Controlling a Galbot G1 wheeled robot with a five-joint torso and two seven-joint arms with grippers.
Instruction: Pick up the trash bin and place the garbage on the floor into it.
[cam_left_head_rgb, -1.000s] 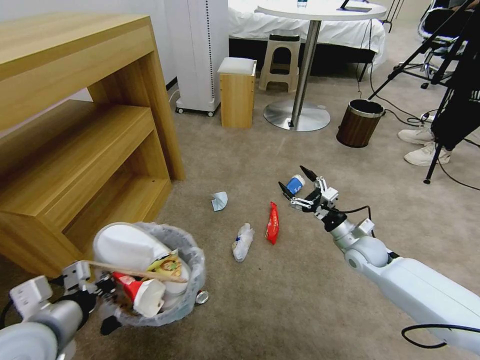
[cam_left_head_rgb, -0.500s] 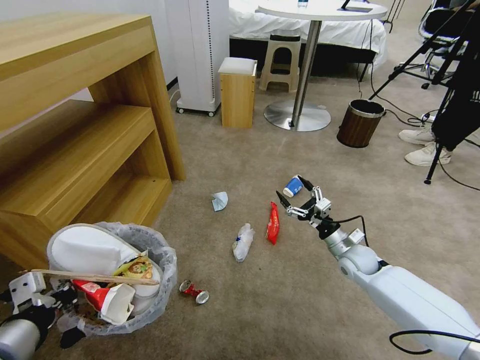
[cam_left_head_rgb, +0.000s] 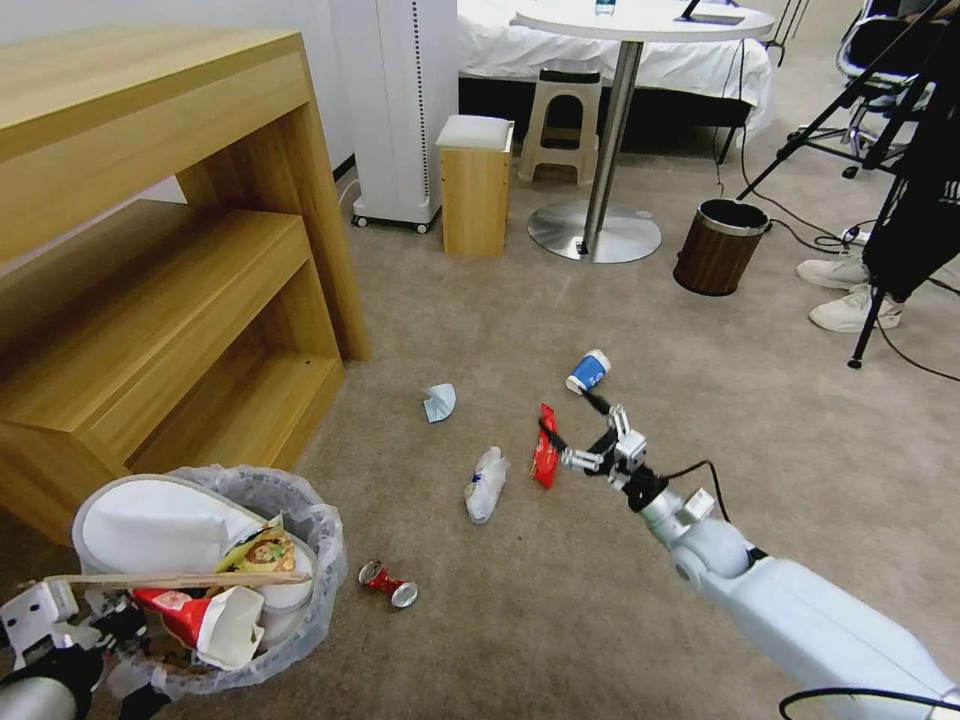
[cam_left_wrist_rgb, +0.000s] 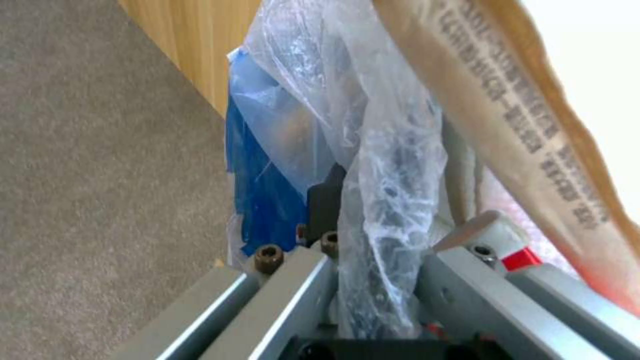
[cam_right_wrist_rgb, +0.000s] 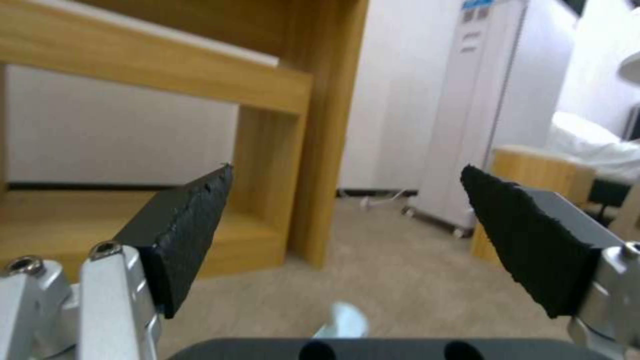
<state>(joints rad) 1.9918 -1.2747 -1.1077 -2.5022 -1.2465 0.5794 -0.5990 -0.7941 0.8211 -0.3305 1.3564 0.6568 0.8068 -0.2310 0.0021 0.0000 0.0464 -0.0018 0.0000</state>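
Beige carpet (cam_left_head_rgb: 560, 620), wooden shelf unit (cam_left_head_rgb: 150, 250) on left, round pedestal table (cam_left_head_rgb: 640, 20), bed (cam_left_head_rgb: 600, 55) behind, brown wood-grain bin (cam_left_head_rgb: 718, 247)

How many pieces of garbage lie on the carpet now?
5: blue paper cup, red wrapper beside the open right gripper, crushed bottle, tissue, red can near the trash bin.

Head view: looked forward and down from high over the beige short-pile carpet (cam_left_head_rgb: 560, 620). Left wrist view: pressed close against the crinkled translucent plastic bin liner (cam_left_wrist_rgb: 393, 150), same carpet shared beside it. Right wrist view: sat low, faced level toward the light wooden shelf unit (cam_right_wrist_rgb: 293, 95), shared with the head view.
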